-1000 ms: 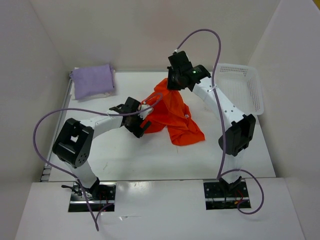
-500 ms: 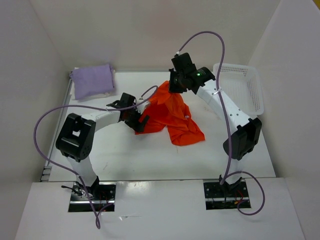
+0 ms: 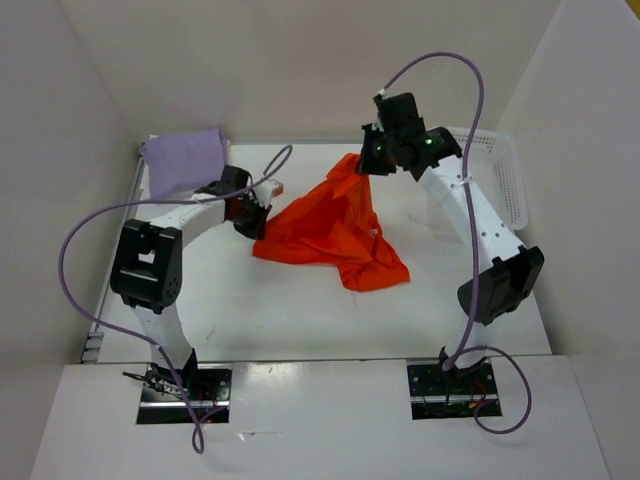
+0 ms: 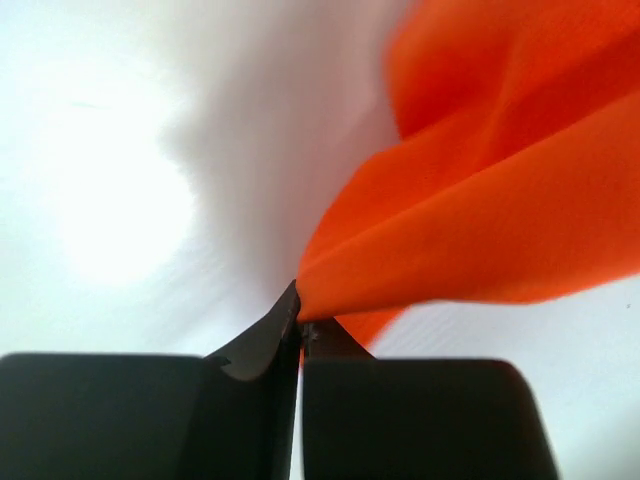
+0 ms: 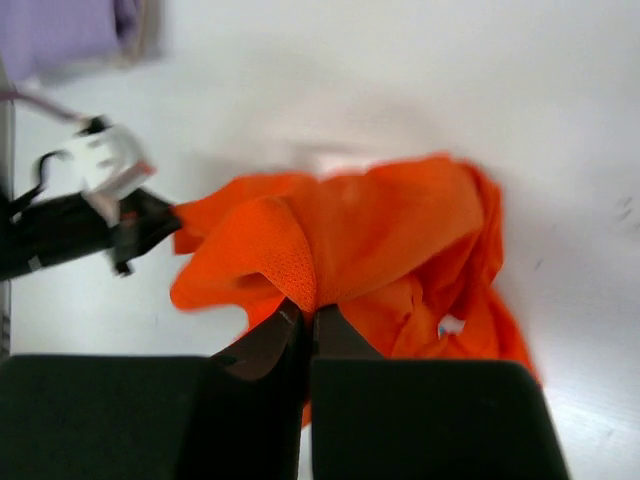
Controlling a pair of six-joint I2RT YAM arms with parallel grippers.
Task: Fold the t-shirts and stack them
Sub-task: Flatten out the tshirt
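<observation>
Left claw (image 3: 258,218) (held low) and raised right claw (image 3: 364,161) each pinch the orange t-shirt (image 3: 330,225).

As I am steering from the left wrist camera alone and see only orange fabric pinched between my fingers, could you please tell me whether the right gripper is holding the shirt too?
Observer: Yes, the right gripper is shut on a raised fold of the crumpled orange t-shirt, at its far side.
Operator: Thank you. Is the whole shirt off the table?
Observer: No, its near part appears to lie bunched on the white table.
Operator: Is any shirt already folded?
Observer: Yes, a folded lilac t-shirt lies at the table's far left corner.
</observation>
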